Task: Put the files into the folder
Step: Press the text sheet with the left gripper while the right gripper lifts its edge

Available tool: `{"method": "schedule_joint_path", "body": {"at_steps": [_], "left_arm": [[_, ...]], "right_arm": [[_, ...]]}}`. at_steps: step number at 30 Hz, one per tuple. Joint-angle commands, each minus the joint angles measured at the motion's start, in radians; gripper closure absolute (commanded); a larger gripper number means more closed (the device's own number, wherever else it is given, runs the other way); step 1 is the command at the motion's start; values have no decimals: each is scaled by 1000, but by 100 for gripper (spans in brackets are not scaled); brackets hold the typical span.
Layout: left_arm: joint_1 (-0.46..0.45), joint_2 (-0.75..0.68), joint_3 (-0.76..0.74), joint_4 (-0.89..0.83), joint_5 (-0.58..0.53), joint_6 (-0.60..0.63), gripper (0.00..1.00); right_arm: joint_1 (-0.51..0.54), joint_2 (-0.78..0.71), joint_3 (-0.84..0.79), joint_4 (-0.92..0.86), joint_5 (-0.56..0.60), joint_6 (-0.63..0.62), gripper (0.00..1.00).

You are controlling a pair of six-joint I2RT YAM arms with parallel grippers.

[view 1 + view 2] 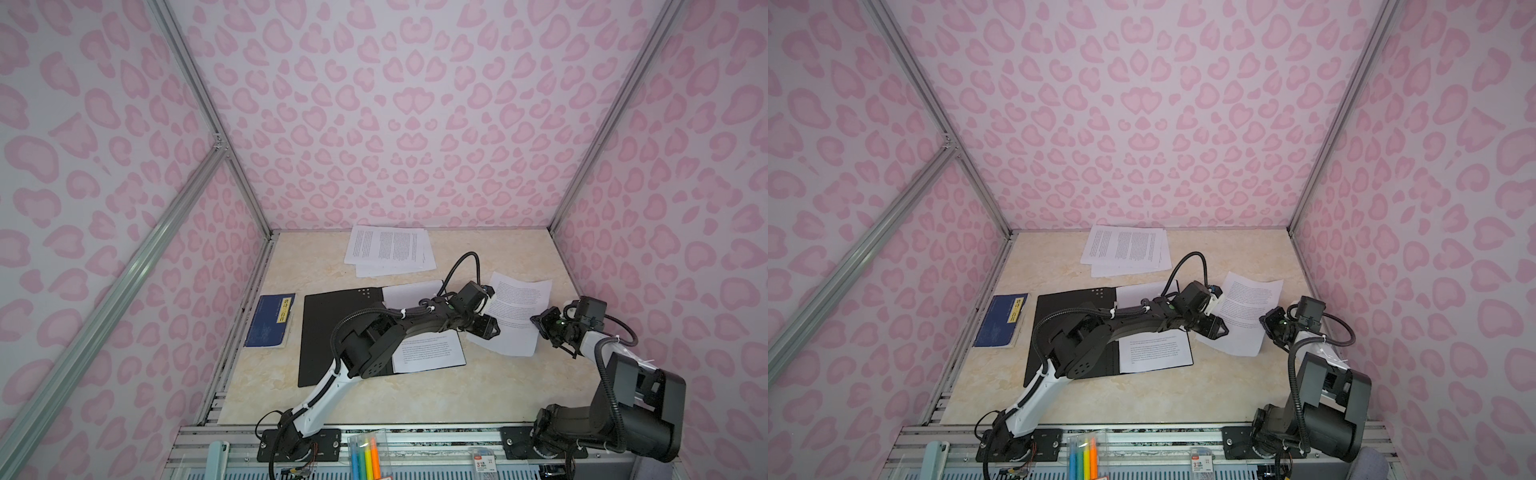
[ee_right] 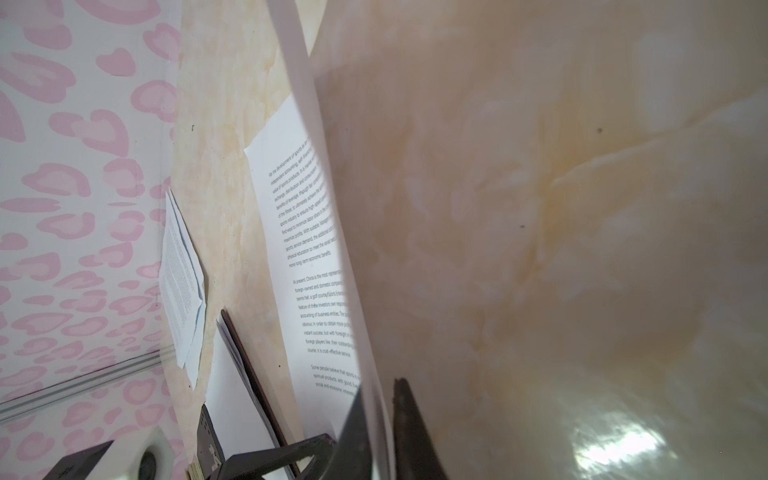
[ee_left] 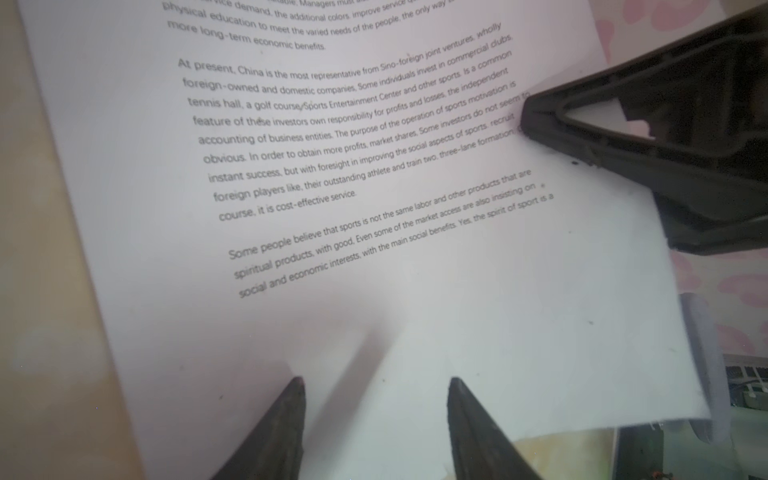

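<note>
Sheet (image 1: 519, 303) of thin white printed paper, curled edge pinched in the clenched right gripper (image 2: 380, 387), lies under the left gripper's (image 3: 376, 380) spread tips, beside the black open folder (image 1: 328, 332) on the marbled table (image 1: 415, 399), more files (image 1: 390, 249) stacked behind.

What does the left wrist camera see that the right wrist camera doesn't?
Only left wrist: the right claw seen from outside, pinching the printed sheet's edge. Only right wrist: the far paper stack and the folder edge. Both: that same sheet, the left claw and the marble table.
</note>
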Motion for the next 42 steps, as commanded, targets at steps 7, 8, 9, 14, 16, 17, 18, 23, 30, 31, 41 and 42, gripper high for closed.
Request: {"method": "schedule_joint_path", "body": {"at_steps": [7,8,9,14,16,17,18,23,30,31,41,42], "left_arm": [[3,-165,47,10,-90,291,25],[4,-174,43,45,-93,316,22],[4,-183,35,91,-92,341,19],[7,-256,-204,572,-89,379,12],[6,-275,-293,739,-83,377,10],[5,-282,-320,785,-84,374,10],[4,-293,-345,821,-81,371,8],[-3,-361,-480,999,-76,381,5],[-4,-462,-625,1125,-76,399,3],[-4,-480,-647,1135,-81,399,3],[-6,-740,-958,1170,-173,386,2],[-6,-765,-984,1169,-185,383,2]], "right_arm": [[0,-111,-3,-117,26,-64,100],[1,-124,-1,-127,24,-66,100],[1,-139,2,-140,23,-70,100],[1,-204,13,-186,28,-83,100],[1,-217,19,-194,24,-85,100],[1,-221,23,-202,23,-87,100],[1,-223,27,-207,22,-89,100],[1,-225,31,-202,9,-90,100],[0,-224,12,-181,-13,-81,100],[1,-225,10,-181,-15,-82,100],[40,-255,75,-192,7,-84,100],[55,-258,84,-195,20,-85,100]]}}
